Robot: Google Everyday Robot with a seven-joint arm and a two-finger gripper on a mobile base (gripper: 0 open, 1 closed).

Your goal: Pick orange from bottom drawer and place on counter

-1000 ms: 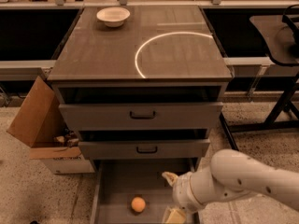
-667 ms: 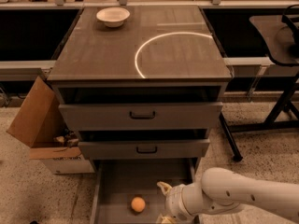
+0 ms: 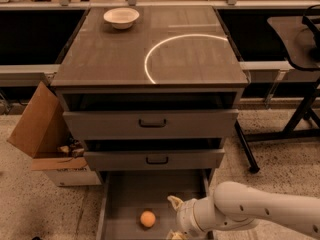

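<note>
Small round orange fruit (image 3: 147, 218) sits loose on the floor of the wide grey bottom drawer (image 3: 131, 191), which is pulled out. It's about mid-width, toward the front, touching neither side wall.

The two-finger gripper (image 3: 173, 218) on the white arm (image 3: 250, 214) is down in the drawer, just right of the fruit and not touching it. The fingers (image 3: 174, 201) are apart and hold nothing. The fruit is beside the opening, not between them.

Risks:
- Smooth ball on a flat tray: a nudge from one fingertip would likely roll it left or back under the drawer above, where reach is worse.
- Closing off-centre would probably squeeze it out sideways.
- On the lift, the middle grey drawer front with black handle (image 3: 157, 160) overhangs the rear of the tray, and the top grey drawer front (image 3: 152, 123) sits above that. Going straight up too far back could clip the wrist, so back out toward the front first.
- I see no lip on the dark glossy counter top (image 3: 115, 59), so a release near an edge could let it roll off.

Room:
- The arm enters over the tray's right side, so margin is tight there; there's more tray floor to the left.
- The brown cardboard box (image 3: 37, 126) to the left of the cabinet and the black stand legs (image 3: 300, 119) to the right are both well clear of the lift path.
- The small white bowl (image 3: 121, 17) sits at the counter's far left; the middle, by the white arc reflection, looks the safest drop spot.
</note>
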